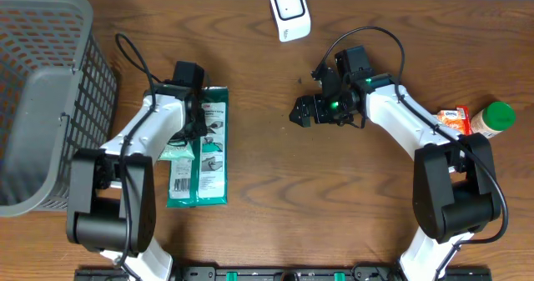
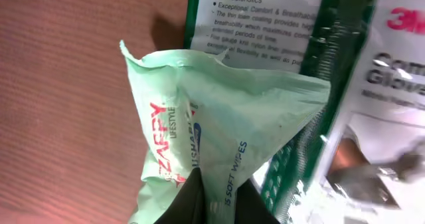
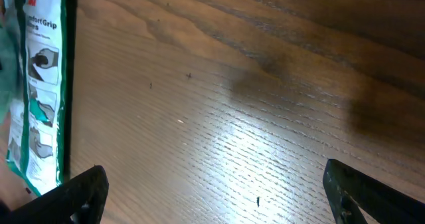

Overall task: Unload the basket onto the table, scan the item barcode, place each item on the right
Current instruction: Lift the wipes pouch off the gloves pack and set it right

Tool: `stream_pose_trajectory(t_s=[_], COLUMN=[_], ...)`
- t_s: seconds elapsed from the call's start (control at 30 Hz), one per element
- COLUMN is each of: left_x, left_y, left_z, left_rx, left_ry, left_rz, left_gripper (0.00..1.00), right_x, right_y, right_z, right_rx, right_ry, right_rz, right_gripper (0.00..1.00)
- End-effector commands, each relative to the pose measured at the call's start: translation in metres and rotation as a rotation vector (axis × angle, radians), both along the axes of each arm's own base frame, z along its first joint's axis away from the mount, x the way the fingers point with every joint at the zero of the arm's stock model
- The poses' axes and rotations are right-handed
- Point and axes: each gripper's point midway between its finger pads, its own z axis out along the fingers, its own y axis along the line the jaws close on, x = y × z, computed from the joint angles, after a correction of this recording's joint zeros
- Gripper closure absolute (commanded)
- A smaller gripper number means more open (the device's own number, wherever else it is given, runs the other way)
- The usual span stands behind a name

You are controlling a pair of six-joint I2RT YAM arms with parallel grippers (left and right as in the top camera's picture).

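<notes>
My left gripper [image 2: 219, 184] is shut on a fold of a pale green soft-wipes pack [image 2: 219, 111], which stands pinched up between the two black fingers. Overhead, that wipes pack [image 1: 178, 152] lies at the left edge of a green and white glove package [image 1: 209, 160], with the left gripper [image 1: 190, 129] over them. A barcode shows on the glove package in the overhead view. A white scanner [image 1: 289, 12] sits at the far middle of the table. My right gripper [image 1: 302, 112] hovers open over bare wood near the table's middle, nothing between its fingers [image 3: 80, 191].
A grey mesh basket [image 1: 50, 89] fills the far left. At the right edge lie an orange packet [image 1: 455, 118] and a green-capped bottle [image 1: 494, 118]. The glove package [image 3: 40, 98] shows at the left of the right wrist view.
</notes>
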Motion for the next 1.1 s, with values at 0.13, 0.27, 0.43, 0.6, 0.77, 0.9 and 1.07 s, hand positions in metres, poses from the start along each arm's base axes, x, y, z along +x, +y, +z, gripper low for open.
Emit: stream_pose_trajectory(t_s=[0.13, 0.27, 0.43, 0.6, 0.77, 0.9, 1.07], left_x=[0.005, -0.011, -0.022, -0.012, -0.014, -0.02, -0.017], left_y=[-0.071, -0.121, -0.163, -0.193, -0.212, -0.233, -0.248], left_z=[0.084, 0.094, 0.1, 0.094, 0.053, 0.033, 0.032], left_rx=[-0.44, -0.746, -1.047, -1.276, -1.277, -1.281, -1.28], left_ry=[-0.185, -0.103, -0.025, 0.009, 0.085, 0.115, 0.072], left_rz=[-0.054, -0.128, -0.249, -0.327, -0.343, -0.396, -0.473], left_gripper=[0.92, 0.92, 0.92, 0.92, 0.92, 0.92, 0.92], right_x=[0.003, 0.003, -0.002, 0.003, 0.002, 0.001, 0.0], right_y=[0.003, -0.008, -0.018, -0.044, -0.044, -0.038, -0.033], right_z=[0.01, 0.019, 0.051, 0.054, 0.052, 0.051, 0.048], right_rx=[0.009, 0.076, 0.303, 0.336, 0.325, 0.313, 0.289], right_ry=[-0.014, 0.02, 0.042, 0.052, 0.054, 0.05, 0.043], right_rz=[-0.003, -0.029, 0.012, -0.038, -0.038, -0.023, -0.007], right_gripper=[0.01, 0.02, 0.07, 0.07, 0.06, 0.06, 0.05])
